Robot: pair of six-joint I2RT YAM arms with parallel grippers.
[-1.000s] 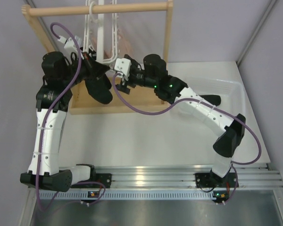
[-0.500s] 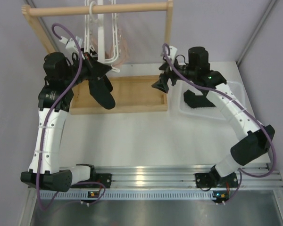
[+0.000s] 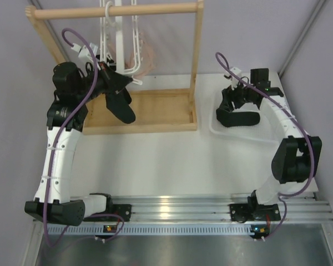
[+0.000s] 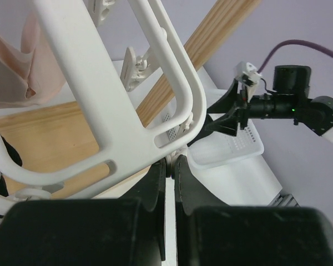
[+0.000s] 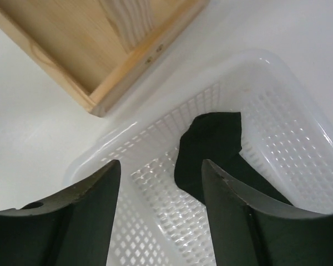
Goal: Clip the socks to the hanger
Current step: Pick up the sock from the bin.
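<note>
Table point(image 3: 155, 160): raised left pincer point(image 4: 170, 166) pinches hanger point(image 4: 83, 83); right pincer point(image 5: 160, 166) gapes over sock point(image 5: 208, 147).

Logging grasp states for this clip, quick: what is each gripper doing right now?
Left gripper: closed on the lower edge of the hanger.
Right gripper: open, empty, above the sock in the basket.

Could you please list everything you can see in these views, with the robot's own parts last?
hanger: one, white, hooked on the rack's rod
rack: one, wooden, far left of the table
basket: one, white mesh, far right
socks: two seen, black, one in the basket, one dangling under the hanger
cloth: one, pale pink, hanging behind the hanger
table: one, white
cables: two, purple, along the arms
left claw: black, shut on the hanger
right claw: black, open above the basket
</note>
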